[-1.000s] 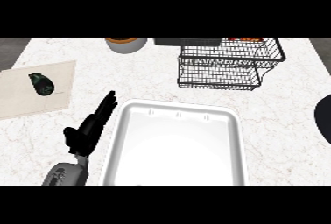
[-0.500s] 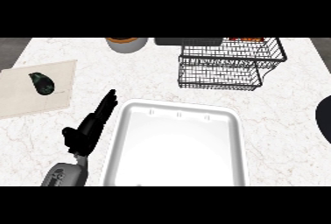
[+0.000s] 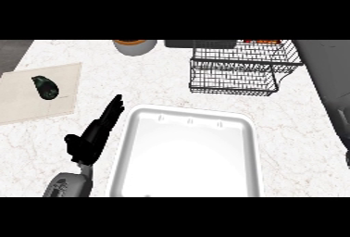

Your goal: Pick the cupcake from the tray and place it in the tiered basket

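The white tray [image 3: 137, 139] lies in the middle of the counter, and nothing shows on it. The black wire tiered basket [image 3: 240, 69] stands at the back right. A small orange-red thing [image 3: 263, 41] shows in its upper tier, cut off at the top; I cannot tell if it is the cupcake. My left hand [image 3: 92, 136] lies along the tray's left side, open, fingers straight and pointing away from me, holding nothing. My right arm shows partly at the right edge.
A beige mat [image 3: 31, 99] at the left carries a dark green oval object [image 3: 46, 87]. A grey bowl with orange contents [image 3: 134, 46] and a dark block [image 3: 179, 44] sit at the back edge. My grey right arm [image 3: 342, 122] runs along the right edge.
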You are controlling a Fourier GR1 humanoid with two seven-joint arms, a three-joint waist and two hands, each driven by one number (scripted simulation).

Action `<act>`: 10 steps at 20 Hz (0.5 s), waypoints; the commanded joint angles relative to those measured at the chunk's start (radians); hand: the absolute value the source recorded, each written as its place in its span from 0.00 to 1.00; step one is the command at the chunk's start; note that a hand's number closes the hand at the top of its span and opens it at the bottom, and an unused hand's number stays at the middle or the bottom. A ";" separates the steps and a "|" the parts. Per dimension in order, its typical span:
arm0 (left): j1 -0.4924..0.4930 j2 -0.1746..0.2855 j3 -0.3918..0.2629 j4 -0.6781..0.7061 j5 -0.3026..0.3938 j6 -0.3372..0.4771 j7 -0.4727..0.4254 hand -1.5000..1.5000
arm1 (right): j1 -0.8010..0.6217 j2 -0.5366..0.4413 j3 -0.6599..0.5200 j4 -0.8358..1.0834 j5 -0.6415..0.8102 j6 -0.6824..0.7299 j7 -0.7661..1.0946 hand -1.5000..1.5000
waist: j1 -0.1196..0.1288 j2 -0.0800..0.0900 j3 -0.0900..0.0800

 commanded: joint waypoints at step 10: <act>-0.009 -0.009 0.018 0.051 -0.014 0.003 -0.041 0.50 | -0.056 0.089 -0.196 0.172 -0.188 0.048 0.236 0.00 | -0.012 -0.002 0.000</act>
